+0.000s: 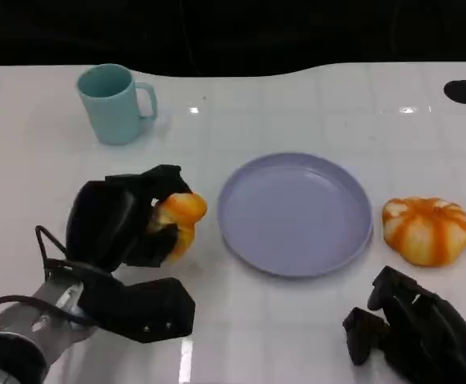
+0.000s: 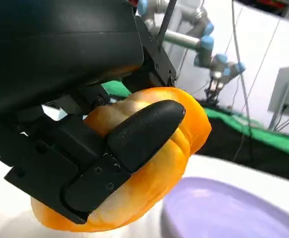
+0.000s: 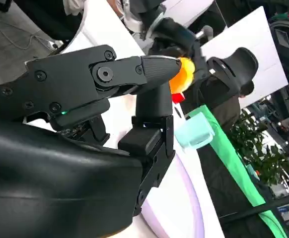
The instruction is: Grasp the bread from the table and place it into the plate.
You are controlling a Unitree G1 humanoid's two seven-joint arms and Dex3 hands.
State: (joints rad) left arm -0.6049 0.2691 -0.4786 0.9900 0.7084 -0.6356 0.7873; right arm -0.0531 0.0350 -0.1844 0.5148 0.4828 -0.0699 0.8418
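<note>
left hand (image 1: 129, 224): i see it gripping the bread roll (image 1: 179, 216), centre left
plate (image 1: 295, 213): lavender, centre frame
right hand (image 1: 413, 328): fingers curled, holding nothing, lower right

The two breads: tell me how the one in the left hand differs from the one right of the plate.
The held bread is gripped in the left hand, left of the plate; the other bread lies free on the table, just ahead of the right hand. The held one is partly hidden by fingers; the other shows whole, round, with pale stripes. In the head view the free one looks larger. Both are orange and glossy, and neither is on the plate.
</note>
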